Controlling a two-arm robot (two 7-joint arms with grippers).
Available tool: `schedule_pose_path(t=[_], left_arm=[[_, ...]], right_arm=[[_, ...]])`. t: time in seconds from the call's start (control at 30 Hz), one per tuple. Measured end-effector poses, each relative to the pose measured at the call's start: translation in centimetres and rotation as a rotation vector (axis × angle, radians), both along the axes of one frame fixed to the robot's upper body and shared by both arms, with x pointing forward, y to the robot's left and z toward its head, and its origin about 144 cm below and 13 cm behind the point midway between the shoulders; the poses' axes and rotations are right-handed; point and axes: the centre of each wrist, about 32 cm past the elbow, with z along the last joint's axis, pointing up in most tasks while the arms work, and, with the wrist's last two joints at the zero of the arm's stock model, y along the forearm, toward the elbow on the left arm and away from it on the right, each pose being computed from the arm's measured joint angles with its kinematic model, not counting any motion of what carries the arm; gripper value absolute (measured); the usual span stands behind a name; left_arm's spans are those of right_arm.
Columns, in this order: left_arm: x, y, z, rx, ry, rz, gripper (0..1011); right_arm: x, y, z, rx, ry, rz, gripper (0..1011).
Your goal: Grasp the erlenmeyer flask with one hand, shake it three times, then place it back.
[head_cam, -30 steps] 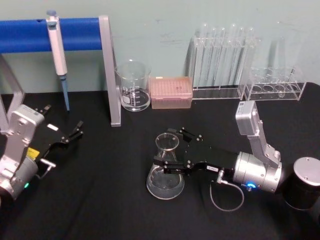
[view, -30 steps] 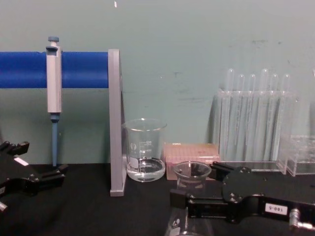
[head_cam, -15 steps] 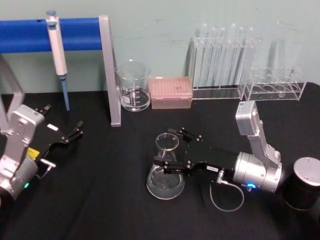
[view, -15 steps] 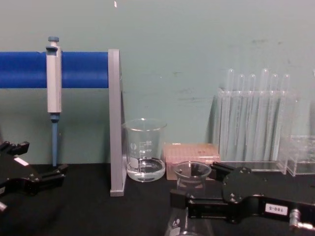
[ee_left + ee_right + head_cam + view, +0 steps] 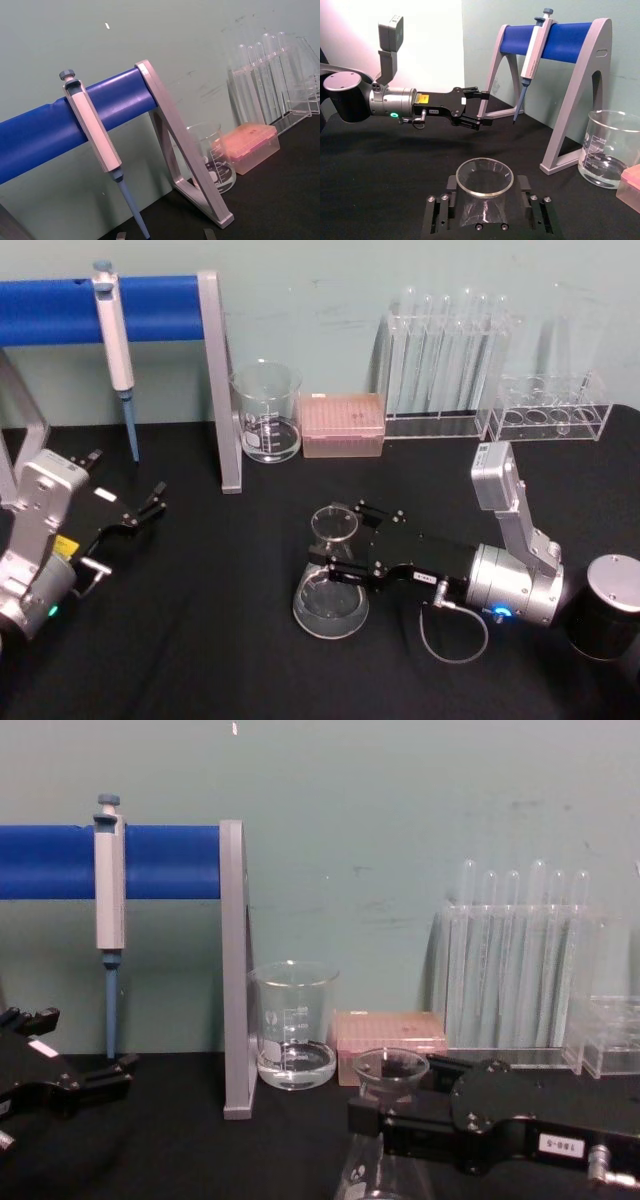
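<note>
Right gripper (image 5: 337, 540) comes in sideways from the right of the flask (image 5: 328, 605), fingers closing around its upright neck. Left gripper (image 5: 150, 502) sits far off, fingers spread.

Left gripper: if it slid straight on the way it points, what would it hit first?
The left gripper would probably meet the pipette's blue tip first, though depth is hard to judge.

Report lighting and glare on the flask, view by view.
Head view: even light, soft highlights on the erlenmeyer flask base against the black table. Right wrist view: wall behind the parked left gripper blown out white; flask rim shows plainly, right gripper closing around its neck. Chest view: flask bottom cropped by frame edge.
</note>
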Motion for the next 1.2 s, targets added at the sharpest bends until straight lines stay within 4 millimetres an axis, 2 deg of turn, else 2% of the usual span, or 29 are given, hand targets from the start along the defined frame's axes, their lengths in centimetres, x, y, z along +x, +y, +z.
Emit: schedule_pose_path(t=[0.07, 0.13, 0.17, 0.37, 1.2], left_arm=[[0.0, 0.0, 0.0, 0.0, 0.0, 0.0, 1001], [0.0, 0.0, 0.0, 0.0, 0.0, 0.0, 1001], [0.0, 0.0, 0.0, 0.0, 0.0, 0.0, 1001], [0.0, 0.0, 0.0, 0.0, 0.0, 0.0, 1001], [0.0, 0.0, 0.0, 0.0, 0.0, 0.0, 1001]], right_arm=[[0.0, 0.0, 0.0, 0.0, 0.0, 0.0, 707], [0.0, 0.0, 0.0, 0.0, 0.0, 0.0, 669], [0.0, 0.0, 0.0, 0.0, 0.0, 0.0, 607], [0.0, 0.0, 0.0, 0.0, 0.0, 0.0, 453], [0.0, -0.01, -0.01, 0.001, 0.0, 0.0, 449]])
